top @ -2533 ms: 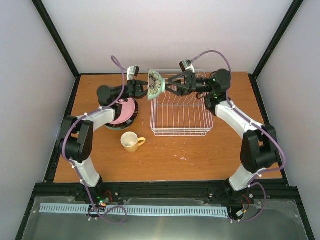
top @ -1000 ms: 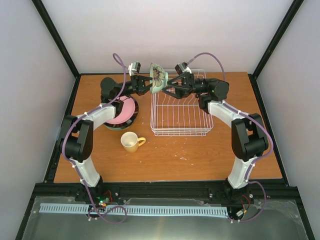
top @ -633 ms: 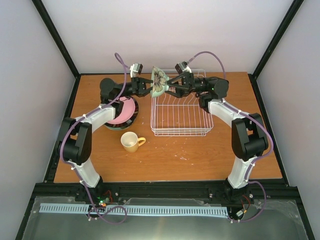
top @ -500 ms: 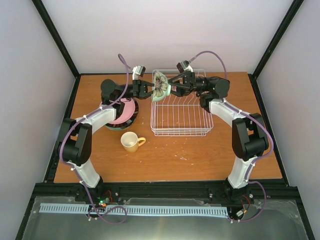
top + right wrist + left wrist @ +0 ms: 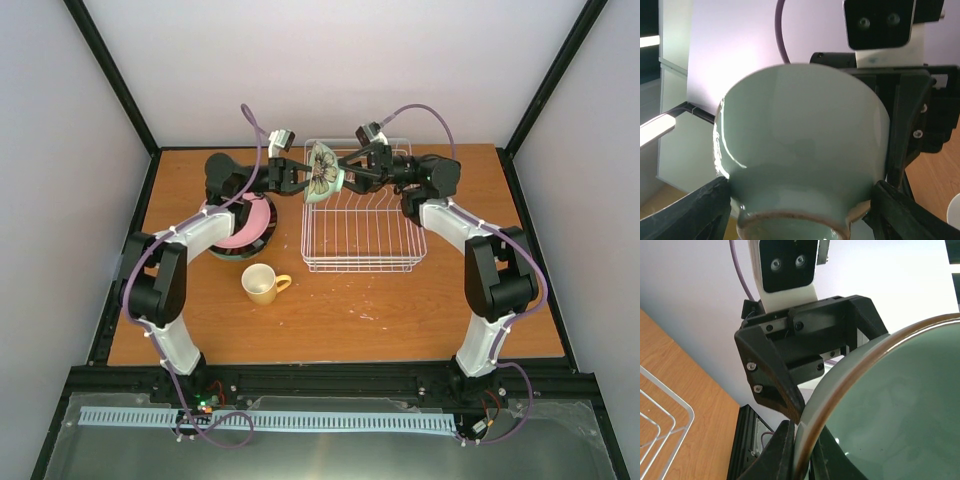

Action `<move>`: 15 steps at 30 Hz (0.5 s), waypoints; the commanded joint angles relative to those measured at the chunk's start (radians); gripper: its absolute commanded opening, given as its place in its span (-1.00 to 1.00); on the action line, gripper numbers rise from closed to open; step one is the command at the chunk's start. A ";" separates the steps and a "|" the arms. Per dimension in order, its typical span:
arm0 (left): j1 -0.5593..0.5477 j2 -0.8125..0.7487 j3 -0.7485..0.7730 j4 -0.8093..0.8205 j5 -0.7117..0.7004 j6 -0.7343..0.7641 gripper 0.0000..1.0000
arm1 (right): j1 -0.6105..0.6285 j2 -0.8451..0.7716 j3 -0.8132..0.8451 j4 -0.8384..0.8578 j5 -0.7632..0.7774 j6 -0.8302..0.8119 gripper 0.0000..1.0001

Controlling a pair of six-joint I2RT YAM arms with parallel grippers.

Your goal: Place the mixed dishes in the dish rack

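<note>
The mint green bowl [image 5: 322, 172], with a dark flower pattern on its face, hangs tilted on its side above the back left corner of the white wire dish rack [image 5: 362, 222]. My left gripper [image 5: 304, 180] is shut on its brown-edged rim [image 5: 850, 375]; its fingers [image 5: 781, 450] pinch the wall. My right gripper [image 5: 344, 177] is spread wide around the bowl's foot [image 5: 800, 150], with a finger [image 5: 695, 210] to either side. The pale yellow mug [image 5: 262, 284] stands on the table. The pink plate [image 5: 246, 222] lies on a dark-rimmed plate [image 5: 226, 251]. The teal plate is hidden.
The rack's wire floor holds no dishes. White crumbs [image 5: 345, 295] lie scattered on the wooden table [image 5: 400, 310] in front of the rack. Black frame posts and pale walls close in the table at the back and sides.
My left gripper reached in from the left and closed on the bowl's rim. The bowl and my left gripper then shifted a little to the right, over the rack's corner.
</note>
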 commanded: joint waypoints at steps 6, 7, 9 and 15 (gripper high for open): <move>-0.003 0.040 0.089 0.041 -0.024 -0.002 -0.99 | 0.003 -0.055 -0.028 0.016 -0.005 -0.022 0.36; -0.002 0.037 0.083 0.040 -0.025 -0.001 -0.99 | 0.004 -0.054 -0.025 0.015 -0.005 -0.021 0.31; -0.003 0.029 0.069 0.036 -0.029 0.006 -0.99 | 0.005 -0.053 -0.021 0.015 -0.003 -0.017 0.30; -0.003 0.019 0.050 0.000 -0.046 0.032 -0.99 | 0.010 -0.050 -0.014 0.016 -0.001 -0.009 0.27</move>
